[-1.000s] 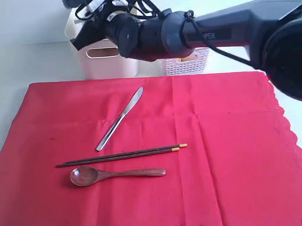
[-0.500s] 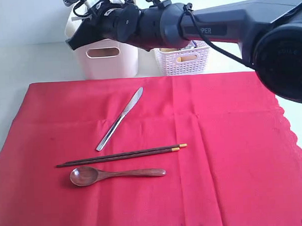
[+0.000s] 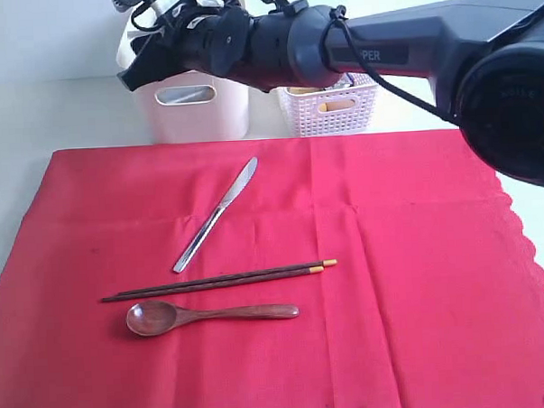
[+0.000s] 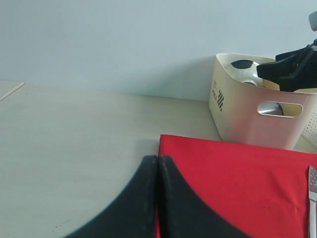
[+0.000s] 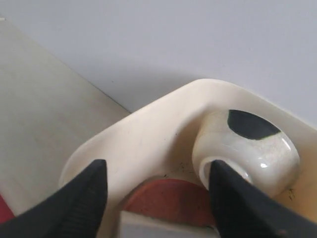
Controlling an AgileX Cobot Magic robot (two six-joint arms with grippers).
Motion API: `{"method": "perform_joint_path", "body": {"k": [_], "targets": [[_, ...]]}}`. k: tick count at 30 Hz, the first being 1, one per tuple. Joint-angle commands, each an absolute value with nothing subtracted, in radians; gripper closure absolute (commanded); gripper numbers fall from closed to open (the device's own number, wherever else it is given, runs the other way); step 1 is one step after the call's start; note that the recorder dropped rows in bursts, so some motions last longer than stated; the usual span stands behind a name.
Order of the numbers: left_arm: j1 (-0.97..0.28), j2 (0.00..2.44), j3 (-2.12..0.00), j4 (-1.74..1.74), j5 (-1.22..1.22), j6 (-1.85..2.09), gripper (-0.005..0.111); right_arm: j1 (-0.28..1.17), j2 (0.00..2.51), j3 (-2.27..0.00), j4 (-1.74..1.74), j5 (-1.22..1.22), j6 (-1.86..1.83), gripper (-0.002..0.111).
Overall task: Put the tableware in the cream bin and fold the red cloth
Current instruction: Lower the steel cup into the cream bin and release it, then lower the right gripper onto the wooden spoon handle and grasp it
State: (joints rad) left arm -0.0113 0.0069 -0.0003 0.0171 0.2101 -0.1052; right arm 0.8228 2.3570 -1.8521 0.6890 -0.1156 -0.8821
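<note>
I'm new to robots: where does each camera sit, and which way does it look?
Exterior: off the arms, facing across the red cloth toward the cream bin; right arm shows.
Left wrist: low by the cloth's left edge, facing the bin; shut left pincer shows.
Right wrist: above the bin, looking in; open right pincer shows.
Shared by all: the bin.

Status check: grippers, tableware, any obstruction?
Right gripper open above cream bin, holding nothing. Left gripper shut. Knife, chopsticks, spoon lie on red cloth. Nothing blocking them.
</note>
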Motion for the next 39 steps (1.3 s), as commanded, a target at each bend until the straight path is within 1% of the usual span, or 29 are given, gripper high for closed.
{"method": "perform_joint_path", "body": {"k": [1, 5, 7, 9, 11, 13, 15, 17, 19, 20, 22, 25, 33, 35, 39], "targets": [[-0.010, 0.000, 0.000, 0.011, 0.207, -0.104, 0.104, 0.820, 2.338, -1.860, 0.792, -0.104, -0.859, 0.034], [-0.010, 0.000, 0.000, 0.011, 0.207, -0.104, 0.104, 0.812, 2.272, -1.860, 0.834, 0.008, -0.864, 0.033], [-0.010, 0.000, 0.000, 0.011, 0.207, -0.104, 0.104, 0.799, 2.220, -1.860, 0.826, 0.096, -0.869, 0.036], [-0.010, 0.000, 0.000, 0.011, 0.207, -0.104, 0.104, 0.782, 2.160, -1.860, 0.778, 0.213, -0.870, 0.041], [-0.010, 0.000, 0.000, 0.011, 0.207, -0.104, 0.104, 0.766, 2.103, -1.860, 0.682, 0.340, -0.866, 0.050], [-0.010, 0.000, 0.000, 0.011, 0.207, -0.104, 0.104, 0.749, 2.048, -1.860, 0.585, 0.492, -0.831, 0.062], [-0.010, 0.000, 0.000, 0.011, 0.207, -0.104, 0.104, 0.733, 1.990, -1.860, 0.477, 0.637, -0.759, 0.078], [-0.010, 0.000, 0.000, 0.011, 0.207, -0.104, 0.104, 0.726, 1.940, -1.860, 0.374, 0.754, -0.688, 0.092], [-0.010, 0.000, 0.000, 0.011, 0.207, -0.104, 0.104, 0.724, 1.904, -1.860, 0.288, 0.866, -0.642, 0.105], [-0.010, 0.000, 0.000, 0.011, 0.207, -0.104, 0.104, 0.724, 1.887, -1.854, 0.261, 0.924, -0.627, 0.108], [-0.010, 0.000, 0.000, 0.011, 0.207, -0.104, 0.104, 0.724, 1.856, -1.825, 0.250, 1.006, -0.632, 0.108], [-0.010, 0.000, 0.000, 0.011, 0.207, -0.104, 0.104, 0.724, 1.810, -1.744, 0.248, 1.045, -0.655, 0.108], [-0.010, 0.000, 0.000, 0.011, 0.207, -0.104, 0.104, 0.745, 1.769, -1.443, 0.258, 0.932, -0.700, 0.107], [-0.010, 0.000, 0.000, 0.011, 0.207, -0.104, 0.104, 0.763, 1.771, -1.384, 0.254, 0.878, -0.696, 0.103], [-0.010, 0.000, 0.000, 0.011, 0.207, -0.104, 0.104, 0.823, 1.771, -1.284, 0.252, 0.838, -0.696, 0.085]]}}
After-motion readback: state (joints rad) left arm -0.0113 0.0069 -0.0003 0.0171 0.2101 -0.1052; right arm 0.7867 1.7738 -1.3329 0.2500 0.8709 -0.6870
